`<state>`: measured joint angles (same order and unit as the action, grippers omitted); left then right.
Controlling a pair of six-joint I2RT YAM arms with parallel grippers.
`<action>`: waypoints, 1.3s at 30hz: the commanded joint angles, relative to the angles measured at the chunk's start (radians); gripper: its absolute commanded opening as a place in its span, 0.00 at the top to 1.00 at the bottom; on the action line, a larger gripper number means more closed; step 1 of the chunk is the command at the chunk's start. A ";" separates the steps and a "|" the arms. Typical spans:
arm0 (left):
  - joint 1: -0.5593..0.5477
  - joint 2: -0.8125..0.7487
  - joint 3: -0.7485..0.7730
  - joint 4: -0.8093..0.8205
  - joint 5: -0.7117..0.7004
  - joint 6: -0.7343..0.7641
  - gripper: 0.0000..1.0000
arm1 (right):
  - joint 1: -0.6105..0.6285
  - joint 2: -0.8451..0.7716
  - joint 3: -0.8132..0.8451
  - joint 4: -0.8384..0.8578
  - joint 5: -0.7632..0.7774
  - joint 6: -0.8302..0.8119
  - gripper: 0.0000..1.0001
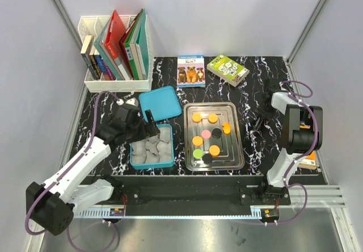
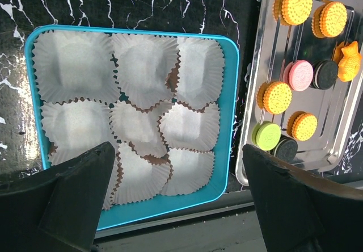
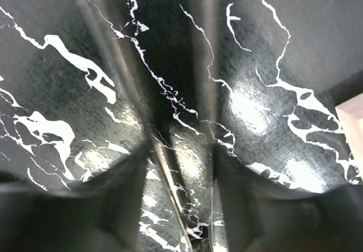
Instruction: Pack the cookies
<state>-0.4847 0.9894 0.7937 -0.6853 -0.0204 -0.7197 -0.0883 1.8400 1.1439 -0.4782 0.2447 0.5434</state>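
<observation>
Nothing is packed yet: every paper cup (image 2: pixel 142 64) in the box (image 2: pixel 229 121) sits empty. The left fingers (image 1: pixel 152 125) hang spread wide over the box, holding nothing. The cookies (image 1: pixel 205 133) lie to their right, all nine on the tray (image 1: pixel 235 155) beside the box. Far right, the right fingers (image 1: pixel 262 116) stand partly apart over the table (image 1: pixel 249 70), holding a pair of metal tongs, well apart from the cookies.

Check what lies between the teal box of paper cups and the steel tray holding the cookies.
Only a bare strip of marbled table, narrowing toward the near edge, separates the teal box and the tray. The left wrist view shows it best.
</observation>
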 commanded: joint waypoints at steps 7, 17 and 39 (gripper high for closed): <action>-0.005 -0.014 -0.022 0.040 0.031 -0.015 0.01 | 0.002 0.012 -0.082 -0.040 -0.055 0.001 1.00; -0.006 -0.009 -0.016 0.040 0.022 -0.004 0.01 | 0.074 -0.371 -0.040 -0.186 -0.125 0.012 1.00; -0.020 -0.006 -0.008 0.038 -0.016 0.006 0.01 | 0.671 -0.593 0.185 -0.769 -0.207 -0.096 1.00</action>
<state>-0.4973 0.9901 0.7715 -0.6788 -0.0227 -0.7300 0.4774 1.2259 1.2984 -1.1160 -0.0063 0.4511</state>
